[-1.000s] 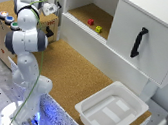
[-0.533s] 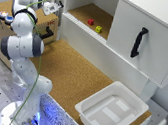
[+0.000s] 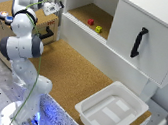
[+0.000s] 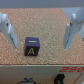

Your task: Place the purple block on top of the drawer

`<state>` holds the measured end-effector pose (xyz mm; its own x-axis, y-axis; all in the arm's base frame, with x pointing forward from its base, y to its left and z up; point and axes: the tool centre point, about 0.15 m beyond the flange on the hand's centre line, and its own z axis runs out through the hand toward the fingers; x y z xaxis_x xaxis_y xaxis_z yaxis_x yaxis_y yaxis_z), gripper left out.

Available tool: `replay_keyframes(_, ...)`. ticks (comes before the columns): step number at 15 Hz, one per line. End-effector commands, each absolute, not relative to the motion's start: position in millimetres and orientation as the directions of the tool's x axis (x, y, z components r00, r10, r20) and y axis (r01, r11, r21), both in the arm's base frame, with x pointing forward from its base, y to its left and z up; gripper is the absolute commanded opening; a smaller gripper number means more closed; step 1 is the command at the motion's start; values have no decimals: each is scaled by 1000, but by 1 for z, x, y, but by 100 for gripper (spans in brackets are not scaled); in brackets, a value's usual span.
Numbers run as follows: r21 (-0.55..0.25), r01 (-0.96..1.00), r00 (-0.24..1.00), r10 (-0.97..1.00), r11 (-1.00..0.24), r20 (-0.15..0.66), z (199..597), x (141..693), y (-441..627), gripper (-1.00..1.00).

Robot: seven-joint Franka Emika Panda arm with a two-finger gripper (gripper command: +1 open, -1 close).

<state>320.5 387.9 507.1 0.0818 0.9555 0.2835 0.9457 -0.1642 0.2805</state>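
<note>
The purple block (image 4: 32, 46), with a yellow letter A on its front, lies on a cork-like surface in the wrist view. My gripper (image 4: 39, 45) is open, with one finger (image 4: 7, 31) on each side of the block and neither touching it. In the exterior view the gripper (image 3: 54, 8) hangs over the top of the drawer (image 3: 18, 28), a light-brown wooden box with a black front handle (image 3: 48, 32) and coloured buttons (image 3: 5, 16) on top. The block itself is hidden in the exterior view.
A large white cabinet (image 3: 153, 37) with a black handle (image 3: 138, 42) stands at the exterior view's right. Its open shelf holds a red block (image 3: 90, 22) and a yellow block (image 3: 98, 29). A white tray (image 3: 112, 109) sits on the cork mat (image 3: 77, 71).
The arm's elbow has swung slightly toward the exterior view's left and down. The gripper stays over the drawer.
</note>
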Motion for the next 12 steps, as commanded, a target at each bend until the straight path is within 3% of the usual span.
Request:
replay_keyframes(1, 242, 969, -7, 968, -55, 249, 526, 294, 384, 100)
replay_keyframes(5, 235, 972, -49, 989, 14, 141, 568, 259, 396, 100)
replay_keyframes(12, 173, 983, -71, 997, 65, 26, 582, 198, 432, 100)
